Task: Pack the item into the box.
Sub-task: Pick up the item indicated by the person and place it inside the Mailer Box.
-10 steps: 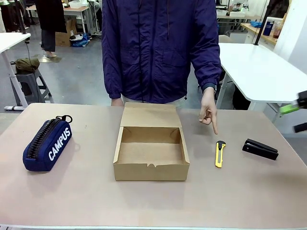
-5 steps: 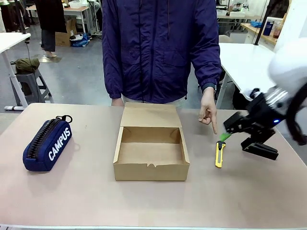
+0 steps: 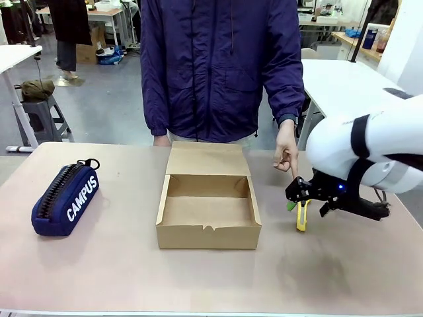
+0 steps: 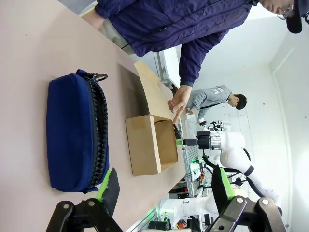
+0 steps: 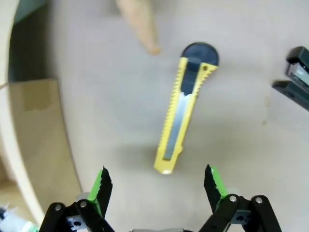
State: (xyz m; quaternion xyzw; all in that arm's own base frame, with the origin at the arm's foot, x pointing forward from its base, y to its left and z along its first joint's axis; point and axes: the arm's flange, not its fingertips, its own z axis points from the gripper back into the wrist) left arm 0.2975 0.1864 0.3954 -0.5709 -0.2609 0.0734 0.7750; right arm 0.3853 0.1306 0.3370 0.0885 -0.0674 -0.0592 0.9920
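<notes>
Right gripper (image 5: 157, 180) over the table (image 3: 99, 264); fingers spread wide, nothing between them. Utility knife (image 5: 182, 113) lies flat on the tabletop just beyond the fingertips, untouched. Its yellow tip sits close to the midline between the two pads. Its black end points away and cants toward the right-hand finger. Bare table runs along both long edges of the knife, so open room lies ahead of each finger.

Beyond the left-hand finger: side wall and top edge of the cardboard box (image 5: 34, 125), with a strip of bare table between wall and knife. Beyond the right-hand finger, at the frame's edge: black stapler (image 5: 297, 77), apart from the knife. Past the knife's black end, on the left-finger side, the person's pointing finger (image 5: 140, 24) comes down near it. Whether the finger touches the table, cannot tell.

Front view: box stands open-topped at table centre, lid flap laid back toward the person. The knife lies outside it on the robot's right, parallel to its side wall.

Left gripper (image 4: 164, 181): fingers likewise released, grasping nothing, high over the table. Navy pencil case (image 4: 72, 140) lies just beyond its left-hand finger. The box is farther out, roughly in line with the gap between the fingers, with bare tabletop between case and box.
</notes>
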